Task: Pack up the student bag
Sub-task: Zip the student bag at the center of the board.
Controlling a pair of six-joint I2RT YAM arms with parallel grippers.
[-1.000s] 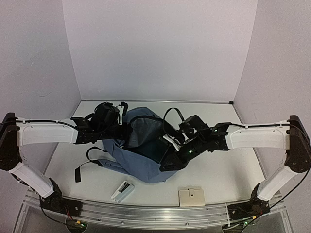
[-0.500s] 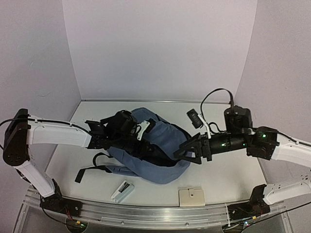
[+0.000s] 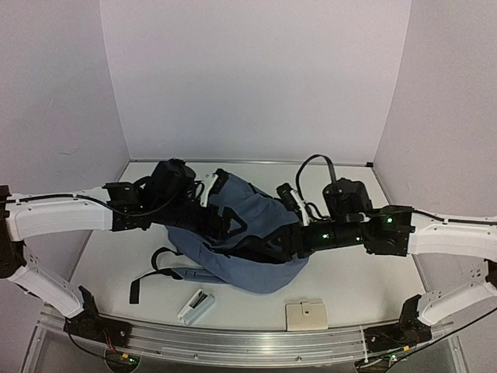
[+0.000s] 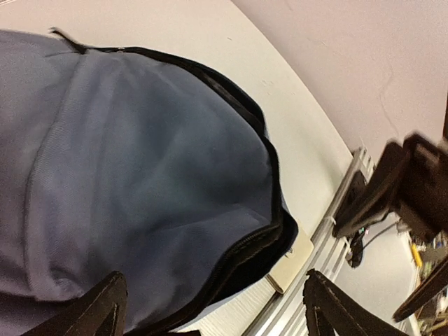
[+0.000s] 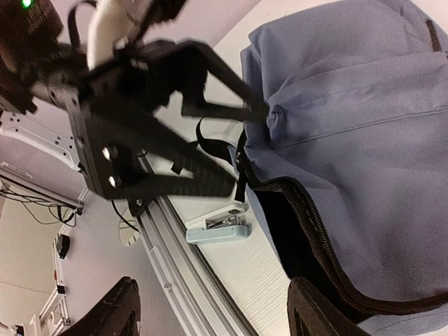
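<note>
1. L gripper (image 4: 213, 297) & R gripper (image 5: 213, 294): both have fingers spread and pinch nothing.
2. The large slate-blue fabric backpack (image 3: 248, 208) lies just ahead of both, btwn them. Its black-lined zip mouth gapes right before the R fingertips.
3. Prob. step: open the mouth. Pinch 1 rim per gripper on the fabric edge, not the zip, then pull apart slowly.
4. The small white stapler (image 3: 196, 305) & flat beige pad (image 3: 304, 315) sit behind the grippers, near the bases.

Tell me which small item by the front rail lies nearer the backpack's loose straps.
The white oblong stapler-like item, left of centre near the slate-blue fabric backpack's black straps; the beige square pad lies further right.
</note>
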